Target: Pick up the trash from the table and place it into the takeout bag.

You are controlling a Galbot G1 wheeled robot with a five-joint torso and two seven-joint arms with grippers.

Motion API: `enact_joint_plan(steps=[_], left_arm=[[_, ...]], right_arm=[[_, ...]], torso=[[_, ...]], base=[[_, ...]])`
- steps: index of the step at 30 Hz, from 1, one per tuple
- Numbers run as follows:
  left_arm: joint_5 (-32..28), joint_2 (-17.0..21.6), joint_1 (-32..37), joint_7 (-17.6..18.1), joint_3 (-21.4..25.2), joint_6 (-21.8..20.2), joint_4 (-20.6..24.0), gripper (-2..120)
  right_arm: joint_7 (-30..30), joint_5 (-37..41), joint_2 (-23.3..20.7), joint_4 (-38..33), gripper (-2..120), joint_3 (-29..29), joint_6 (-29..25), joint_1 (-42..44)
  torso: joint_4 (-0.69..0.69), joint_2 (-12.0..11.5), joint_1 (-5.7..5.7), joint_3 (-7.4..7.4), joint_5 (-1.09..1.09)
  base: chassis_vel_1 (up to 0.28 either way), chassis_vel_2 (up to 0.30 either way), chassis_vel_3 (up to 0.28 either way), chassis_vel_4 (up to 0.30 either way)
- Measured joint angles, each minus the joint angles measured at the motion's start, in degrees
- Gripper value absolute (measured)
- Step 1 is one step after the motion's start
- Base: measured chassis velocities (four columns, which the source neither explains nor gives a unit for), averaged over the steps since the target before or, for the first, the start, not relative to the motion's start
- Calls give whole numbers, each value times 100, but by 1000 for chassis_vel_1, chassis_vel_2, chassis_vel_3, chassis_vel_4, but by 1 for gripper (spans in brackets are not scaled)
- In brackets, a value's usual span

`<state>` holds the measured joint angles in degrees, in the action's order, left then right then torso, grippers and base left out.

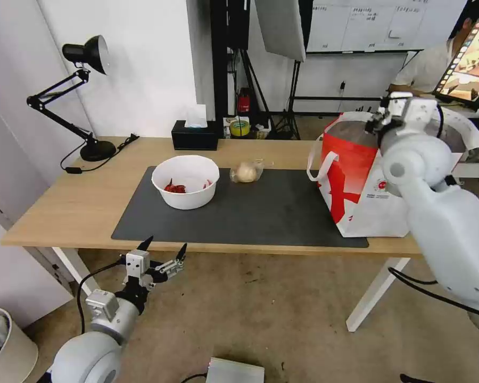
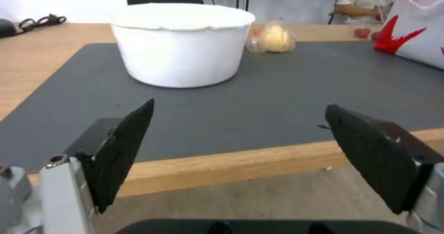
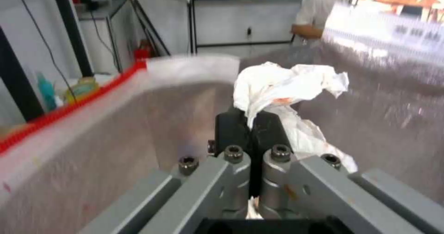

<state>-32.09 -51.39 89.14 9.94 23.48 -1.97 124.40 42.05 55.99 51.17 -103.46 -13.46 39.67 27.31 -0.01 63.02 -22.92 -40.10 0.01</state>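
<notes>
Right pincer [image 3: 252, 123] clenched tight on a crumpled white tissue with small red stains [image 3: 282, 85], held over the open top of the big boxy red-and-white takeout bag with shiny silver lining [image 1: 356, 175]. Silver lining of the bag all around the pincer in the right wrist view. Bag standing upright at the right end of the long light-wood table on white legs [image 1: 64, 207], partly on the right edge of the large dark grey mat [image 1: 250, 213].

Left pincer [image 1: 162, 254] released, its two black fingers [image 2: 125, 147] spread wide apart, holding nothing. Hanging low, just in front of the table's front edge, near the front left corner of the mat.

White round bowl with red scraps inside [image 1: 185, 181] resting on the mat toward its back left corner. Clear bag with a beige bun [image 1: 246, 172] lying at the mat's back edge, just beside the bowl, not touching it.

Black tissue box with a white tissue sticking up [image 1: 195, 133] at the table's back edge. Black desk lamp [image 1: 85, 96] at the back left corner.
</notes>
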Motion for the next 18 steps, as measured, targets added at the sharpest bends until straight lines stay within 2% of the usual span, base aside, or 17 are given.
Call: enact_joint_plan(steps=[18], left_arm=[[0, 24, -27, -2, -99, -9, 31, 100]], right_arm=[[7, 235, -261, -165, 64, -127, -25, 124]], torso=[[1, 0, 0, 0, -1]], base=[[0, 0, 0, 0]])
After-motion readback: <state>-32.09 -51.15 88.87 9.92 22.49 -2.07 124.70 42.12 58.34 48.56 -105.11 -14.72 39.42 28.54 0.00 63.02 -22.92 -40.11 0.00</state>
